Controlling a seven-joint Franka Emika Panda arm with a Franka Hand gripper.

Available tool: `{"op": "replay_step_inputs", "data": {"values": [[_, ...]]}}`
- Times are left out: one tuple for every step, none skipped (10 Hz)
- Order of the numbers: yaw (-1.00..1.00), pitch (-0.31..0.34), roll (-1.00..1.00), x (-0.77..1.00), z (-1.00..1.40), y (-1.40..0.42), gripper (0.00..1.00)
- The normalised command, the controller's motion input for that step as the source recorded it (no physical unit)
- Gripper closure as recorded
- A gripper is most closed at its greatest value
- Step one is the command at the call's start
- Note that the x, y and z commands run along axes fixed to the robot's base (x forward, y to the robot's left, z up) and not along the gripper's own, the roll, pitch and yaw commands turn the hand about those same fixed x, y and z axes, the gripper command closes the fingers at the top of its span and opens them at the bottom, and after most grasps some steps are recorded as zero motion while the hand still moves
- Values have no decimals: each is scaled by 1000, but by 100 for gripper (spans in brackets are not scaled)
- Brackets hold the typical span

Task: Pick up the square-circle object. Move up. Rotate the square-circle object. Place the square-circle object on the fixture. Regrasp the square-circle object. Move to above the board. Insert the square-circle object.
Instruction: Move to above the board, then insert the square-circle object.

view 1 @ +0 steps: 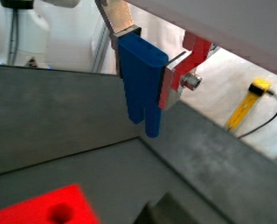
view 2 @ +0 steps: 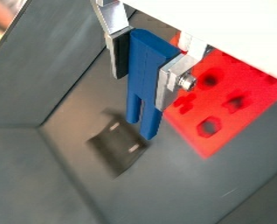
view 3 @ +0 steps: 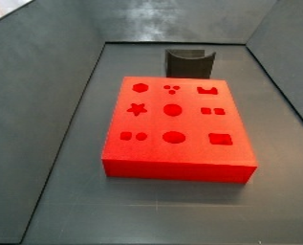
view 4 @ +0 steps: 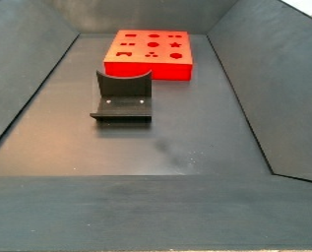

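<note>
While the claw (view 2: 144, 77) hangs high above the floor, out of sight in both side views, it is clenched on the blue peg (view 2: 143, 80), which points legs-down between the silver fingers (view 2: 173, 77). In a wrist view the fixture (view 2: 117, 145) lies almost directly below, with the red board (view 2: 228, 101) beside it. Judged step: rotate the peg, turning slowly so it cannot slip, until it lines up with the fixture's notch.
</note>
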Motion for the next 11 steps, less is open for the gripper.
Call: {"op": "replay_step_inputs", "data": {"values": [[-188, -70, -1000, -569, 219, -1000, 100], [-193, -61, -1000, -527, 206, -909, 100], [-194, -54, -1000, -335, 115, -489, 100], [-191, -41, -1000, -203, 50, -249, 100], [-179, -29, -1000, -119, 36, -102, 100], [-164, -30, -960, -92, 15, -56, 100], [-97, -25, -651, -72, 6, -12, 100], [-73, -26, -508, -58, 9, -3, 100], [-31, -19, -295, -39, -3, 1, 100], [3, -33, -20, -31, -114, -17, 100], [0, -34, -114, -49, -249, 0, 100]]}}
